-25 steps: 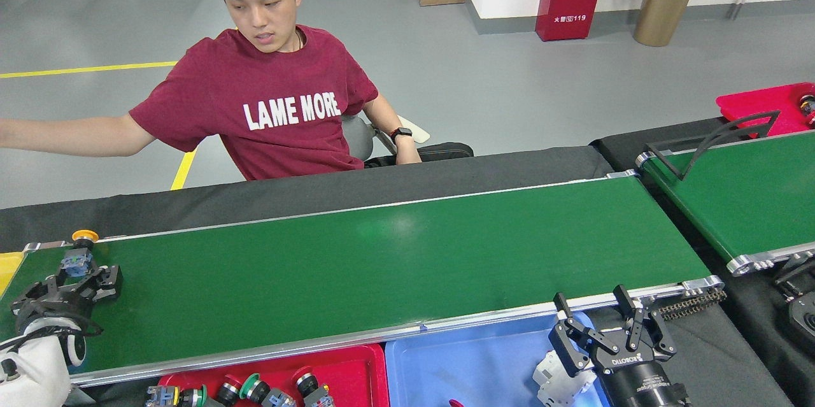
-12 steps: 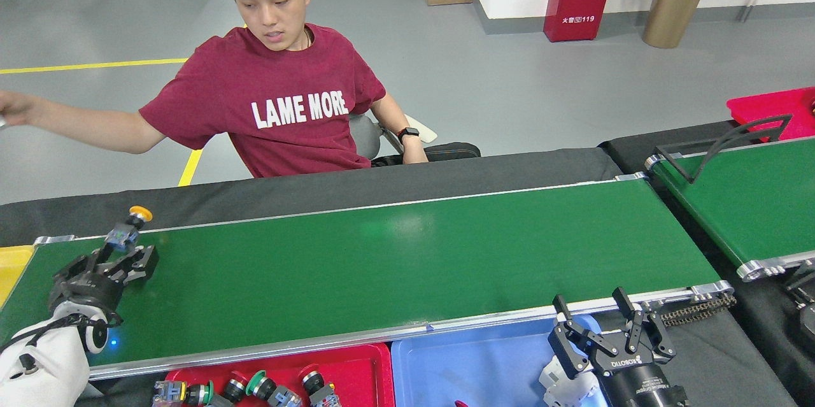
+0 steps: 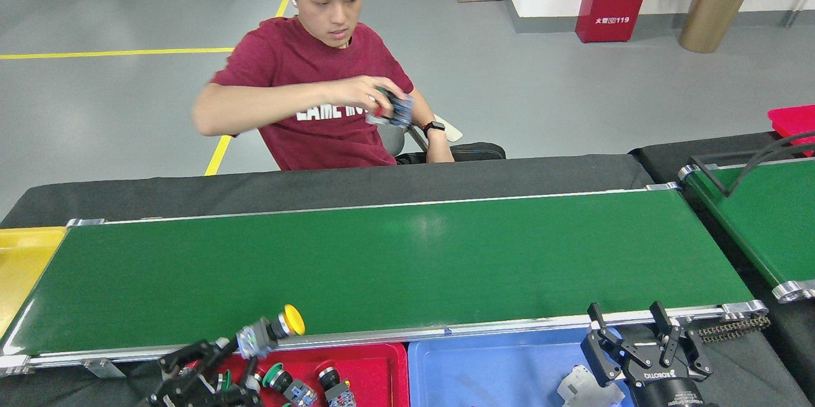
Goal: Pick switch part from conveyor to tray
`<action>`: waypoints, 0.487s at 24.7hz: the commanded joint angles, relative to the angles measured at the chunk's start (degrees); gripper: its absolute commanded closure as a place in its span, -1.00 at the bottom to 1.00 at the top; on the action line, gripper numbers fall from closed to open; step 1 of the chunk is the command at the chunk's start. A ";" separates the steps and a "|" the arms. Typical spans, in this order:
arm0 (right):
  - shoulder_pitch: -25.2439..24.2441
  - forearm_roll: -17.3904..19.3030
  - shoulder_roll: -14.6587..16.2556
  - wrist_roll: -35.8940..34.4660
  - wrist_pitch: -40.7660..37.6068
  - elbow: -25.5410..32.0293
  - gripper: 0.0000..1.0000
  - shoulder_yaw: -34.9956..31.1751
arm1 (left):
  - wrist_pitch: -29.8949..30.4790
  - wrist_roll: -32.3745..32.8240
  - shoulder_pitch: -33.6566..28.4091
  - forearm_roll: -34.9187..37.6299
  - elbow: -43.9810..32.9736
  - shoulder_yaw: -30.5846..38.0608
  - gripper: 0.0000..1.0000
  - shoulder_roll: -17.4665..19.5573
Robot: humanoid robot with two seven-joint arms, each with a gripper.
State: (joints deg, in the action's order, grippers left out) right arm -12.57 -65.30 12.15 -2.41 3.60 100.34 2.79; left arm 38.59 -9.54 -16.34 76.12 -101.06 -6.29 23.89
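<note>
The switch part, a grey body with a yellow round cap, hangs over the conveyor's near rail, just above the back edge of the red tray. My left gripper is shut on its grey end, low at the bottom left of the head view. Several other switch parts lie in the red tray. My right gripper stands open over the blue tray with nothing between its fingers. The belt itself is bare.
A person in a red shirt sits behind the belt holding small parts in one hand. A yellow tray is at the left end. A second green belt angles in at the right. A white part lies in the blue tray.
My left gripper lifted the yellow-capped switch part off the belt's far left and carried it toward me to the red tray's edge. The person pulled the outstretched arm in. The right gripper stayed put.
</note>
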 commanded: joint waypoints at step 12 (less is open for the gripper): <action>-2.10 0.17 -0.20 -1.02 -0.44 0.83 -0.98 -3.67 | -2.81 0.13 0.00 -0.01 -0.10 9.89 -1.00 -8.86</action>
State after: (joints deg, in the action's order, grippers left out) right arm -14.93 -65.21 11.98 -3.20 3.36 100.38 -0.52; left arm 38.45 -9.06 -16.42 76.42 -100.99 1.00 15.62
